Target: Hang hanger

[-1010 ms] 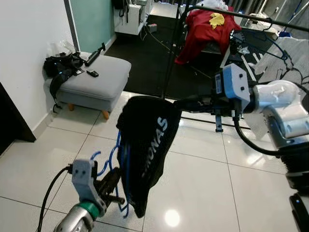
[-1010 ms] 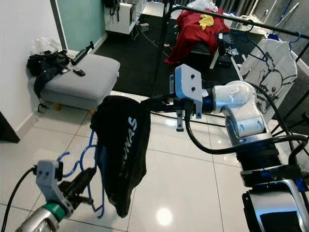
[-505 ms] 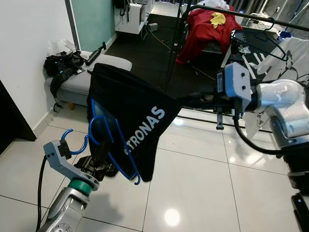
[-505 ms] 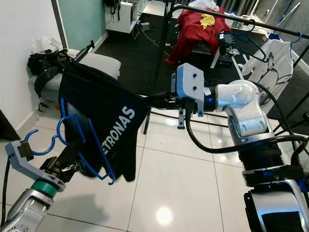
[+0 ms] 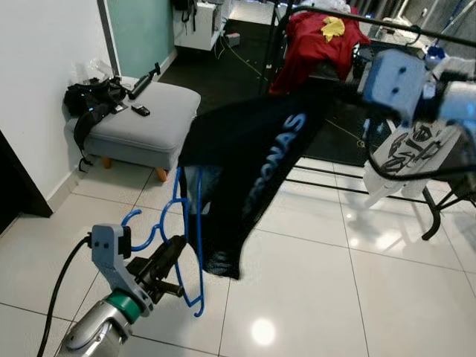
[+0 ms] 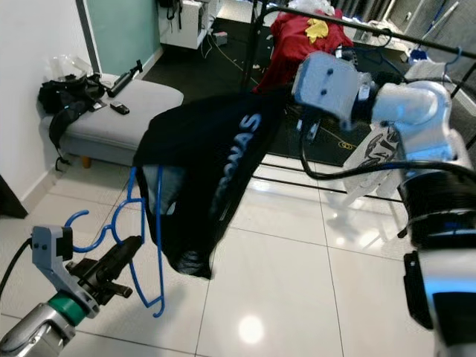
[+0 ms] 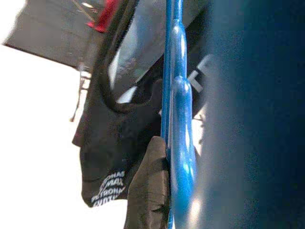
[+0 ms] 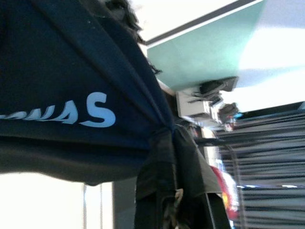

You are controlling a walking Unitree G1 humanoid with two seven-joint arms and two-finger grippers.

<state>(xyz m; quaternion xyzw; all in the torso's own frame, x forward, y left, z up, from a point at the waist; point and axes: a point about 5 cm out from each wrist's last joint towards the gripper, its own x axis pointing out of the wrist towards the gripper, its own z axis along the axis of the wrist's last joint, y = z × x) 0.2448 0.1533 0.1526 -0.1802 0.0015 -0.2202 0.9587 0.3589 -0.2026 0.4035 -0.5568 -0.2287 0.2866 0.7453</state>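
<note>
The left gripper point(image 5: 172, 256) is low at the robot's left, its black fingers point(image 7: 150, 191) closed on the wire of the blue hanger point(image 5: 184, 245), which stands roughly upright above the floor with its hook curling back over the wrist. The right gripper point(image 8: 164, 143) is raised high at the robot's right, before the clothes rail point(image 5: 387, 26), and its fingers are pinched shut on a bunched fold of the black shirt point(image 5: 253, 160). The shirt stretches slantwise between the two arms: its upper end is at the right gripper, and its lower part drapes over the hanger just above the left gripper, with a loose tail hanging beside the blue wire. Under them lies a glossy floor point(image 5: 312, 297) of pale tiles, giving way to dark flooring farther back. A grey ottoman point(image 5: 149, 123) with a black bag point(image 5: 93, 100) on it stands by the white wall at the left, and a red garment point(image 5: 316, 41) lies draped behind the rail and a white printed shirt point(image 6: 383, 145) hangs at the rail. The left wrist view adds small white lettering on the shirt's hem; the right wrist view shows the large pale letters close up, and a teal wall behind.
</note>
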